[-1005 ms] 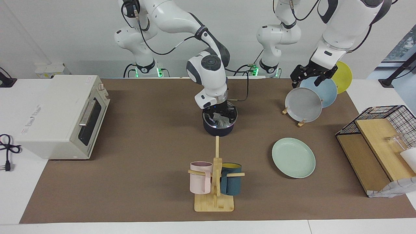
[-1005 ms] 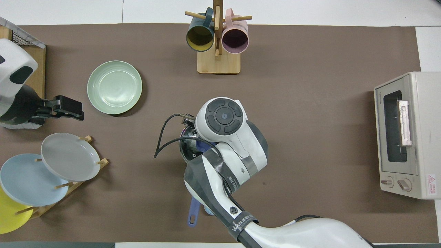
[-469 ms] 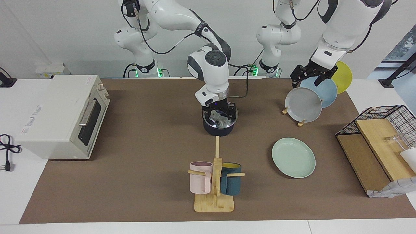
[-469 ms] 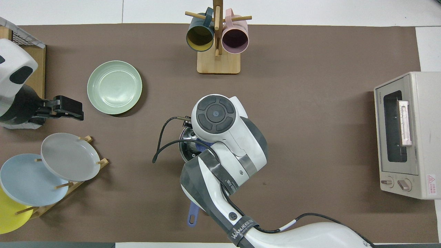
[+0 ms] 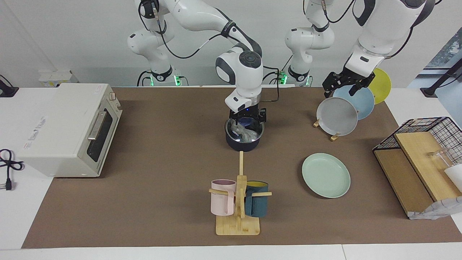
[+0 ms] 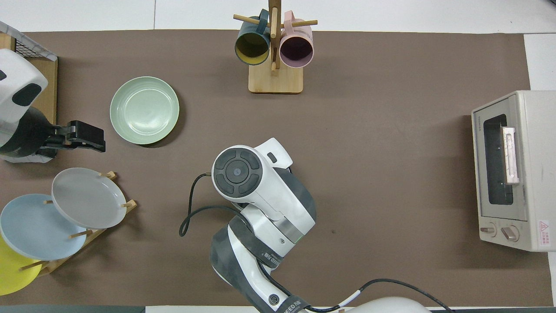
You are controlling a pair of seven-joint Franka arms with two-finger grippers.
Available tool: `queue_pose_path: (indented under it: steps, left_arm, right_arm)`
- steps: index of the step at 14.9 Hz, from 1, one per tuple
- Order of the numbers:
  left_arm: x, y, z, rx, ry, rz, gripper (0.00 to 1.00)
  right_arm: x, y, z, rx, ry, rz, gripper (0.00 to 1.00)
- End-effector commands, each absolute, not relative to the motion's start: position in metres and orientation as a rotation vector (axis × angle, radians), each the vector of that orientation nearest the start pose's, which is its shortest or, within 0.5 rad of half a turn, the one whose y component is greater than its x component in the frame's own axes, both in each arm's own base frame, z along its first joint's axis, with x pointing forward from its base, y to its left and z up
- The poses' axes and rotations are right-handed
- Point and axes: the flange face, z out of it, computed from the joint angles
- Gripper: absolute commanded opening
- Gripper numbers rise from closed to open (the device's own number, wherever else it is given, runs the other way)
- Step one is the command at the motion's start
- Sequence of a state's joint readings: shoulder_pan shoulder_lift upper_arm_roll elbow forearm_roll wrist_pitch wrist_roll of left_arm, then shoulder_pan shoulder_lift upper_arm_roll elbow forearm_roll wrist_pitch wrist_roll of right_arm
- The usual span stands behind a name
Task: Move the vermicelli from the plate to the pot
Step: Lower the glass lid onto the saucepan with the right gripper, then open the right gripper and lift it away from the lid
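The vermicelli [image 5: 245,133] lies in the pot [image 5: 244,142] directly below the right gripper [image 5: 248,118], fingers released and empty; plate [image 5: 326,175] bare.

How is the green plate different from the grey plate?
The green plate lies flat on the table; the grey plate stands tilted in a wooden rack. The green plate is alone; the grey plate has a blue plate beside it. Both are round and empty.

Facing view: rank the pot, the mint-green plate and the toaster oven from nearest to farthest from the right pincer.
From the right pincer:
1. Pot, directly under it, mid-table.
2. Mint-green plate, toward the left arm's end, farther from the robots.
3. Toaster oven, at the right arm's end.
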State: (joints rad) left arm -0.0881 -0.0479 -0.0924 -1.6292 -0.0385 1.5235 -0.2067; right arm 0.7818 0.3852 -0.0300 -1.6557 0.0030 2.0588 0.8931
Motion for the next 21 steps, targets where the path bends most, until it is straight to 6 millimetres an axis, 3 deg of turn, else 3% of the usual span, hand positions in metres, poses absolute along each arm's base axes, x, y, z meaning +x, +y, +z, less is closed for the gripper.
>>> queue_pose_path:
  steps: [1, 9, 14, 17, 21]
  left_arm:
    - [0.519, -0.1, 0.621, -3.172, -0.053, 0.105, 1.0]
    - [0.519, -0.1, 0.621, -3.172, -0.053, 0.105, 1.0]
    - [0.519, -0.1, 0.621, -3.174, -0.052, 0.103, 1.0]
    - [0.519, -0.1, 0.621, -3.174, -0.052, 0.103, 1.0]
    - [0.519, -0.1, 0.621, -3.174, -0.052, 0.103, 1.0]
  right_arm:
    - [0.479, 0.444, 0.39, -3.163, 0.114, -0.035, 1.0]
    - [0.479, 0.442, 0.38, -3.168, 0.086, -0.037, 1.0]
    - [0.493, 0.437, 0.397, -3.159, 0.114, -0.051, 1.0]
    - [0.519, 0.4, 0.435, -3.14, 0.193, -0.075, 1.0]
    - [0.528, 0.326, 0.505, -3.155, 0.159, -0.028, 1.0]
